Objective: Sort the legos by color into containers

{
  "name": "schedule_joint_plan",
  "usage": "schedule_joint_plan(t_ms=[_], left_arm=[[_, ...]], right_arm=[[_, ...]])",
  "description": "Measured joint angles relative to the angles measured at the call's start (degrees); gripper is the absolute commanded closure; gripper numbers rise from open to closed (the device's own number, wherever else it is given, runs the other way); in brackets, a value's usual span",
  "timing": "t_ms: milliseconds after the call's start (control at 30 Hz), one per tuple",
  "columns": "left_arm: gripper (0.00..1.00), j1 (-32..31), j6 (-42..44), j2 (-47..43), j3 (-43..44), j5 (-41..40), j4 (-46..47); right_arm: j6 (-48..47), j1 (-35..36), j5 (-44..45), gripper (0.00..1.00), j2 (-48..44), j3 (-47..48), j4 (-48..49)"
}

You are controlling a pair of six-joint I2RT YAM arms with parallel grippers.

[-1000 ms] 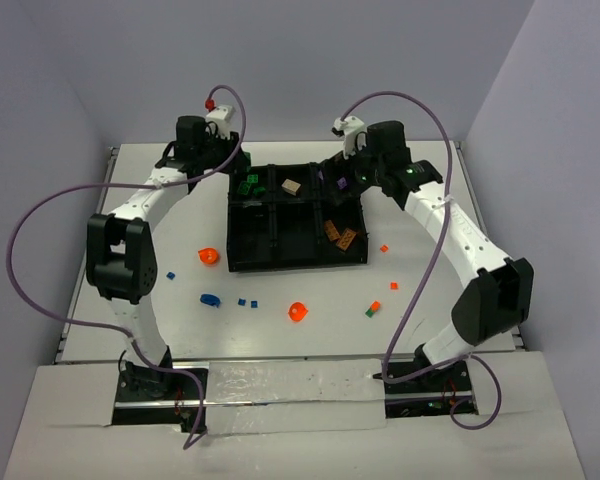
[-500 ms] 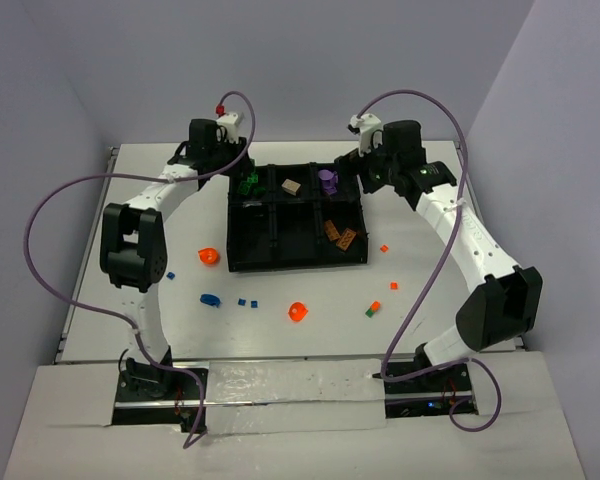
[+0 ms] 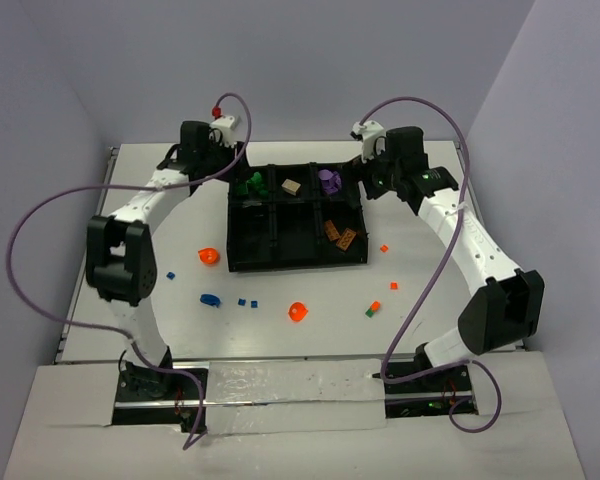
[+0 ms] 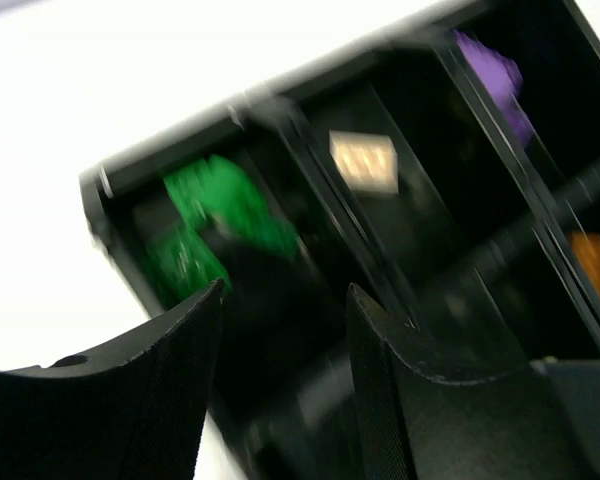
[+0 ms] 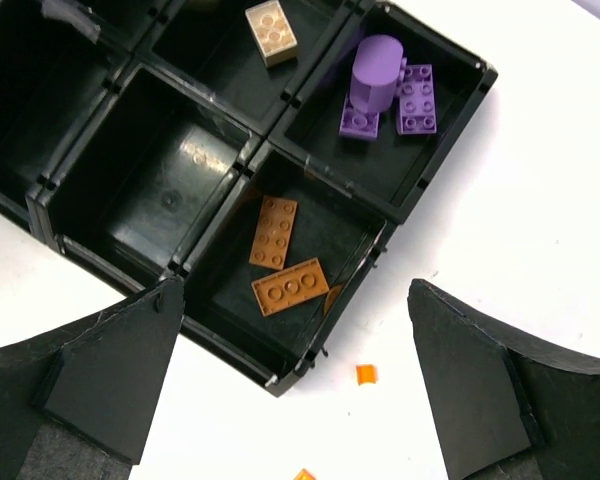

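Observation:
The black tray [image 3: 275,230] holds green legos [image 3: 248,184] in its back left container, a tan brick [image 3: 291,186] in the back middle, purple pieces [image 3: 328,180] in the back right and brown plates [image 3: 340,236] in the front right. My left gripper [image 3: 225,165] hovers at the tray's back left corner. In the blurred left wrist view it [image 4: 285,300] is open and empty, with the green legos [image 4: 230,205] just beyond. My right gripper [image 3: 368,180] is wide open and empty above the tray's right side; in its wrist view [image 5: 298,285] the brown plates [image 5: 290,285] lie below.
Loose legos lie on the white table in front of the tray: orange pieces [image 3: 209,257] [image 3: 298,312], a blue one [image 3: 209,299], small blue bits [image 3: 242,301], and small orange [image 3: 374,306] and green [image 3: 368,313] bits to the right. A tiny orange bit [image 5: 366,374] lies by the tray corner.
My left gripper's jaws have widened and the arm has shifted by the green container. My right gripper has drawn back to the right, uncovering the purple pieces in the back right container.

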Motion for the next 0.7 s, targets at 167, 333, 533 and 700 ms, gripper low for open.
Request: schedule_joint_plan(t_ms=[167, 333, 533, 700], left_arm=[[0.42, 2.65, 8.05, -17.79, -13.58, 8.69, -1.15], [0.39, 5.63, 24.02, -32.69, -20.03, 18.39, -10.69], [0.38, 5.3, 46.86, -40.83, -31.97, 22.35, -28.37], [0.38, 5.3, 60.35, -41.72, -40.26, 20.16, -38.56]], right_arm=[[-0.87, -0.41, -0.71, 0.0, -1.69, -2.47, 0.19], [-1.79, -0.67, -1.09, 0.0, -3.56, -5.77, 0.32], [-2.81, -0.98, -1.24, 0.0, -4.06, -7.98, 0.22], [-3.54, -1.53, -1.56, 0.0, -4.18, -8.8, -0.18]])
